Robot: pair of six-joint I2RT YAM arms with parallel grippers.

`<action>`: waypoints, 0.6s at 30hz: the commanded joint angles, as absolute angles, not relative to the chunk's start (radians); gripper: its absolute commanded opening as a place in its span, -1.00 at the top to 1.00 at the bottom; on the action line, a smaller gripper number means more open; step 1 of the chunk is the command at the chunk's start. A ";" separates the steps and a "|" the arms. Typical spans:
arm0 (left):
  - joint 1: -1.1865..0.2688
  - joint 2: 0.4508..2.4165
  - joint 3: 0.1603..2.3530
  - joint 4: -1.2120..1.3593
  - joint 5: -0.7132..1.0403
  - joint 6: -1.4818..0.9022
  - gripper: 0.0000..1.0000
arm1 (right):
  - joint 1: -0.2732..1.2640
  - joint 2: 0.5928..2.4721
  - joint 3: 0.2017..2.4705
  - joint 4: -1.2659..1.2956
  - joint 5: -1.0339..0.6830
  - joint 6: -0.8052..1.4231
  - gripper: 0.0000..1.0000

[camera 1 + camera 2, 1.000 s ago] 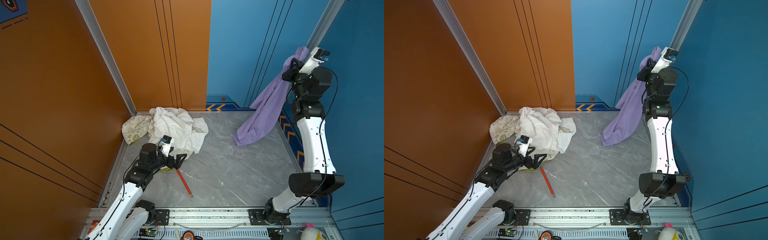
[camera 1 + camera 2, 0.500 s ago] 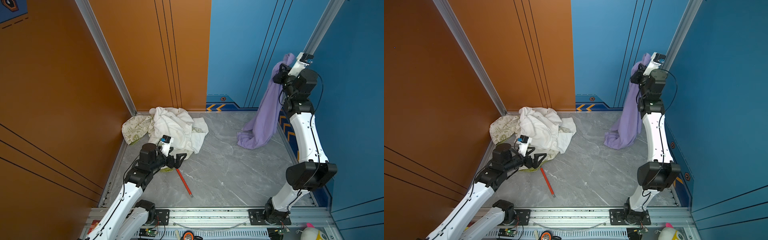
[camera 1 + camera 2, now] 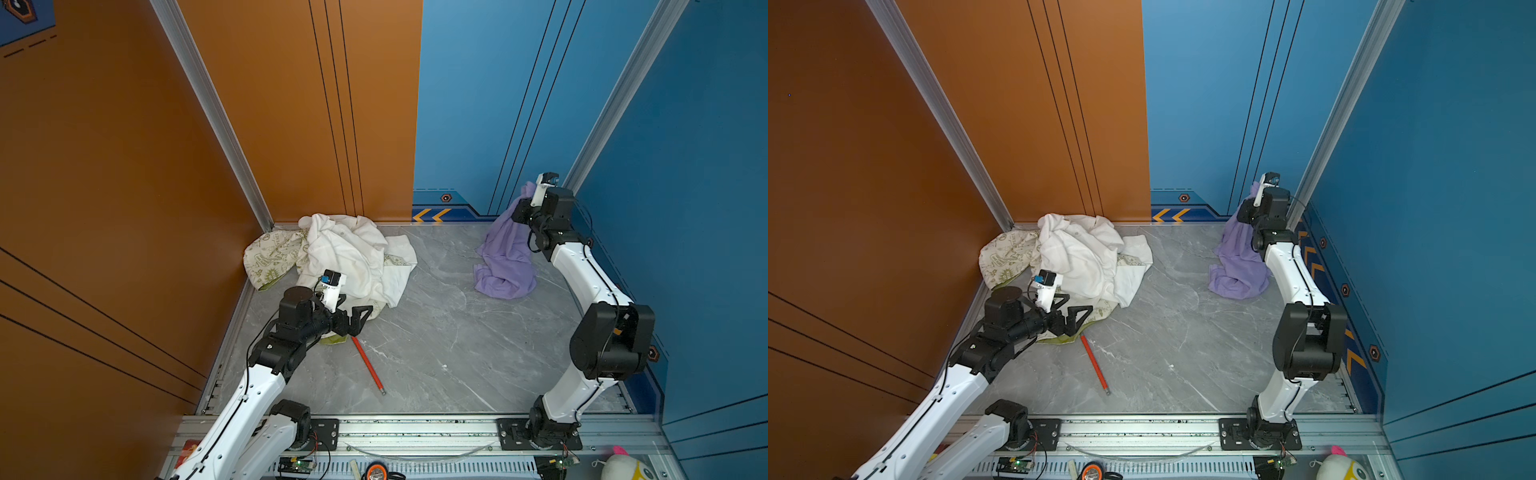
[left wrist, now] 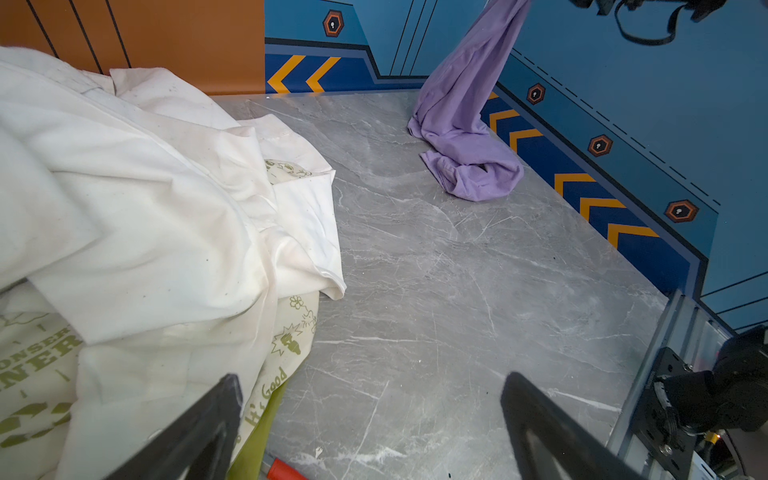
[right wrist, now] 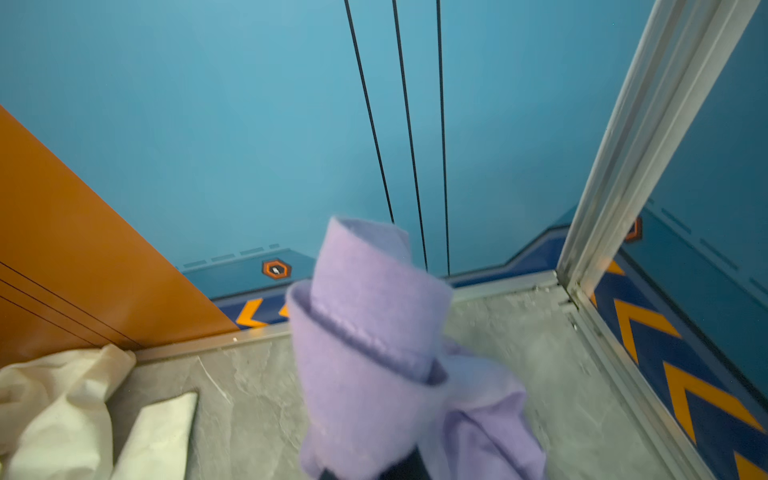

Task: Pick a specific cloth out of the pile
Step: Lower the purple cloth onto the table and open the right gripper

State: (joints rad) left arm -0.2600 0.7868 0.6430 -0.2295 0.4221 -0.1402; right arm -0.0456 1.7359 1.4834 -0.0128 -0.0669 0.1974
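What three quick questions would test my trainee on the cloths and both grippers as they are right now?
1. True or false: the lavender cloth lies on top of the pile.
2. Pick one: the right gripper is (A) open and empty, (B) shut on the lavender cloth, (C) shut with nothing in it.
3. Fill in: the left gripper, at the near edge of the pile, has its fingers ____ and holds nothing.

Key: 1 false, the cloth is well apart from the pile, on the far right of the table; 2 B; 3 open.
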 commanded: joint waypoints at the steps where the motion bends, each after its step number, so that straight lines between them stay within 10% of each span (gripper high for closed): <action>1: -0.254 0.762 0.651 -0.219 0.408 -0.162 -0.96 | -0.040 1.669 1.390 -0.006 0.026 0.150 1.00; 12: -0.253 0.733 0.636 -0.215 0.394 -0.174 -0.96 | -0.043 1.685 1.257 -0.277 0.367 0.067 0.89; 18: -0.253 0.717 0.627 -0.215 0.388 -0.172 -0.96 | -0.074 1.604 1.167 -0.340 0.369 0.118 -0.23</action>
State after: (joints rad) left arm -0.2600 0.7364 0.6407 -0.2295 0.4057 -0.1654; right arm -0.0525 1.6844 1.2091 -0.2569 0.3206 0.0998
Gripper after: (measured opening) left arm 0.982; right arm 0.521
